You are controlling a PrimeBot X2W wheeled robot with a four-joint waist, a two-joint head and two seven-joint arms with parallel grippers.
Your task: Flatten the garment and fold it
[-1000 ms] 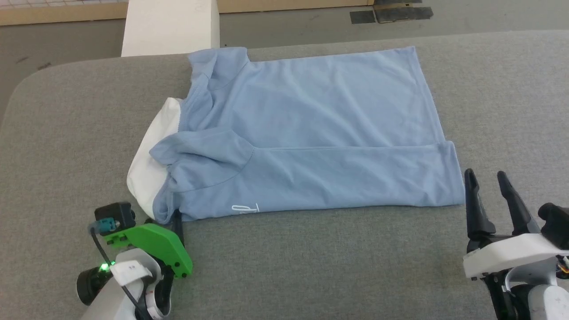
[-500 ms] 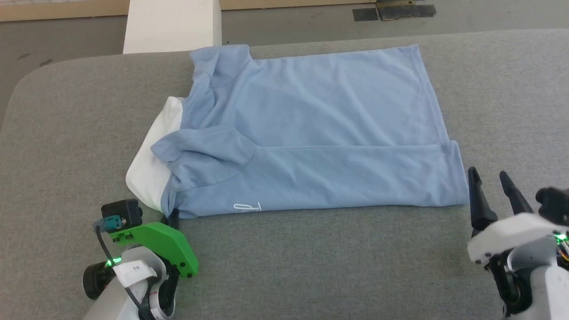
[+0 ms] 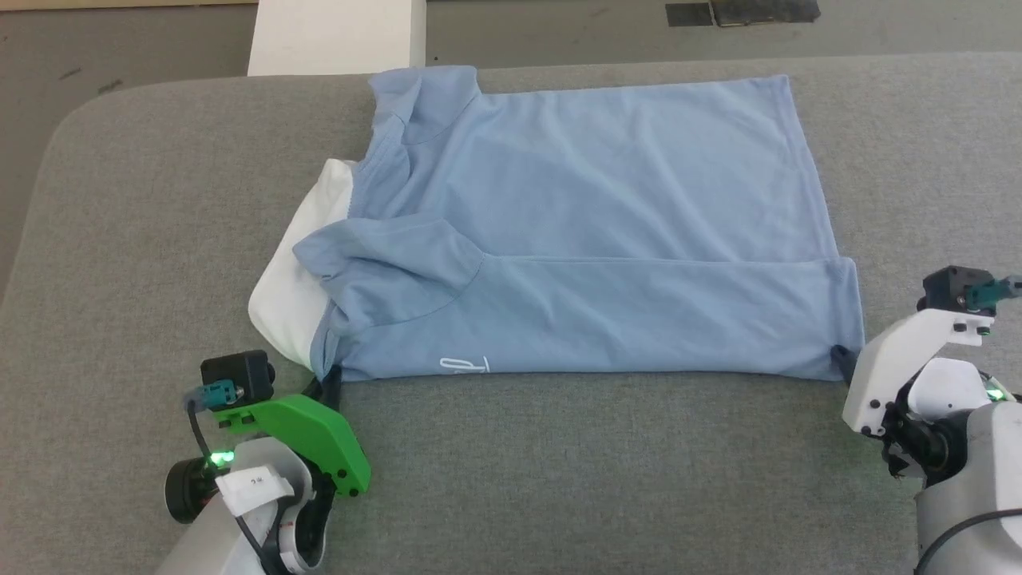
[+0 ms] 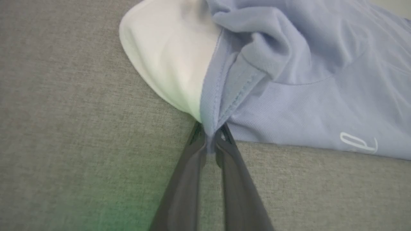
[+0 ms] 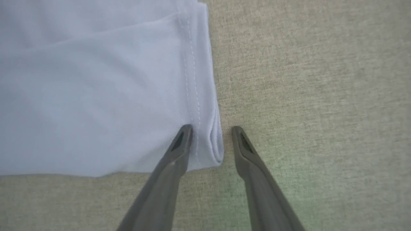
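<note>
The light blue garment (image 3: 591, 239) lies spread on the grey table (image 3: 559, 471), its near third folded over and its white collar part (image 3: 299, 279) at the left end. My left gripper (image 3: 329, 382) is shut on the garment's near left corner; the left wrist view has both fingers pinching the blue hem (image 4: 210, 134) beside the white fabric (image 4: 167, 64). My right gripper (image 3: 840, 361) is at the near right corner. Seen from the right wrist, that gripper (image 5: 212, 131) is open, its fingers straddling the corner (image 5: 205, 141), one on the cloth and one on the table.
A white block (image 3: 339, 36) stands beyond the table's far edge on the grey floor (image 3: 160, 40). The table's rounded left corner (image 3: 72, 136) is near the collar end. Bare table stretches in front of the garment between my arms.
My left gripper has shut on the near left corner. My right gripper moved forward and down, tipping onto the near right corner. The head camera shifted, so the picture slid right.
</note>
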